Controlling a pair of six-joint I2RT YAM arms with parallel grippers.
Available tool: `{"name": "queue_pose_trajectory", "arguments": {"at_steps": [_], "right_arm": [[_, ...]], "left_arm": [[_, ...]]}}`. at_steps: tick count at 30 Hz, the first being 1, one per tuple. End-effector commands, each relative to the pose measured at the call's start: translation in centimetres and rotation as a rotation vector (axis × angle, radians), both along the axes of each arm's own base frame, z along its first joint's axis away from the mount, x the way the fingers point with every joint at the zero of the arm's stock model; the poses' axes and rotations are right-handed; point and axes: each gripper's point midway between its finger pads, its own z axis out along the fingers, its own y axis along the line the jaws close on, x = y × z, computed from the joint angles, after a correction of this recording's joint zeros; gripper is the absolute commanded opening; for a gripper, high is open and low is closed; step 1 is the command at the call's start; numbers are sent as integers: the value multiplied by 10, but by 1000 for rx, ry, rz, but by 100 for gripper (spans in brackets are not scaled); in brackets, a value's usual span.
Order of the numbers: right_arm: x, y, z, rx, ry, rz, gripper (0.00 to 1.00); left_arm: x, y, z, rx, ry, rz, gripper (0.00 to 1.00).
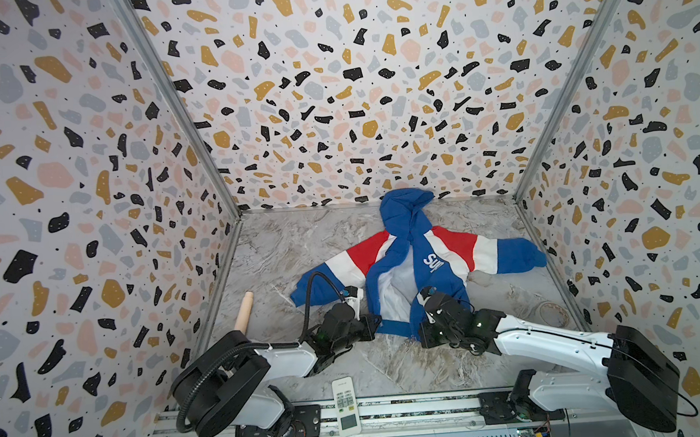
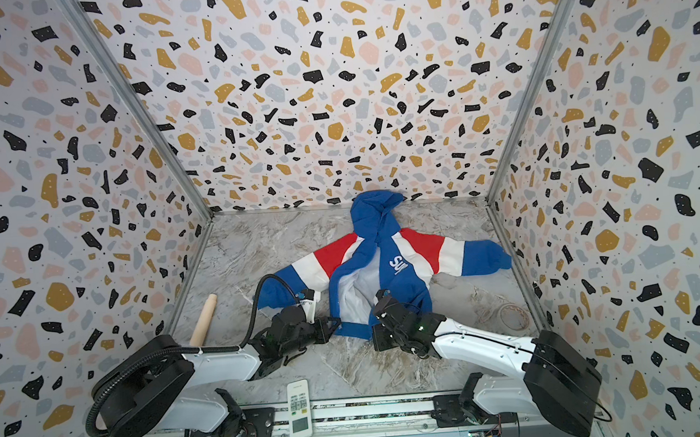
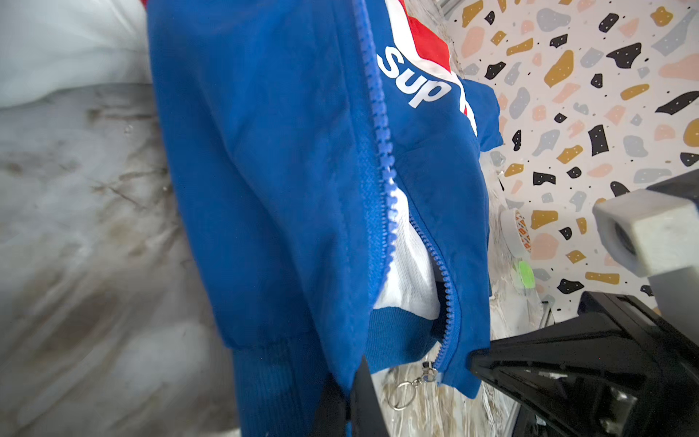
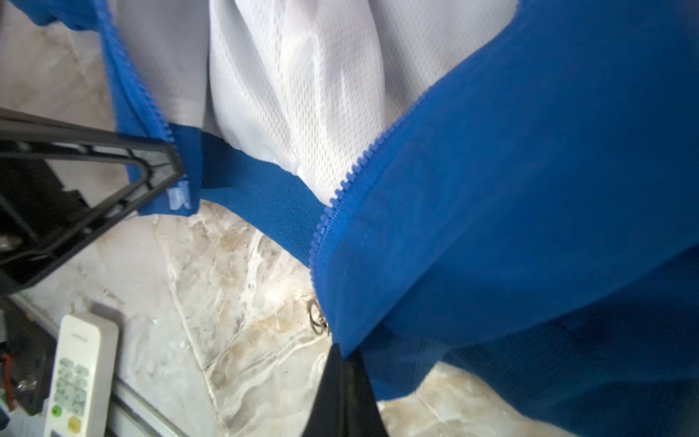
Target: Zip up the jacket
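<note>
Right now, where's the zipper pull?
In the left wrist view, the zipper pull sits at the hem of the jacket's lettered panel, beside the right gripper.

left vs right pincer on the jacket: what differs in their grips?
The left pincer pinches the hem corner of the plain front panel; the right pincer pinches that of the Sup panel. The ring pull sits beside the right pincer's corner, away from the left pincer's. Shared: both are shut on the jacket, zipper halves apart at the hem.
</note>
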Motion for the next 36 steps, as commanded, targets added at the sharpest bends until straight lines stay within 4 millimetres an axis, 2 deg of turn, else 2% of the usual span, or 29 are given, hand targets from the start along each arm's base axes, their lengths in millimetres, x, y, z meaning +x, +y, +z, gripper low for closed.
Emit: {"name": "queue_pose_trajectory", "arguments": {"at_steps": [1, 6, 10, 15, 18, 22, 24, 30, 36], "right_arm": [[-5, 18, 26, 147, -59, 75, 0], [-11, 7, 9, 144, -84, 96, 0], [-13, -8, -13, 68, -32, 70, 0], [-21, -6, -19, 39, 41, 83, 0], [-22, -9, -20, 34, 64, 54, 9], [-20, -15, -18, 35, 68, -2, 35], [-20, -19, -17, 35, 66, -13, 44], [-20, -21, -5, 69, 67, -23, 55], [-14, -21, 6, 60, 70, -32, 61]], "left_arm": [[-6, -14, 23, -89, -62, -49, 0], [-18, -31, 34, -137, -97, -117, 0], [-22, -34, 28, -139, -85, -124, 0], [-26, -41, 23, -137, -68, -125, 0], [-33, -55, 22, -143, -60, -154, 0], [-47, -81, 25, -188, -33, -211, 0], [-52, -92, 23, -198, -17, -232, 0], [-51, -100, 7, -210, 35, -213, 0], [-47, -92, 6, -197, 25, -170, 0]]}}
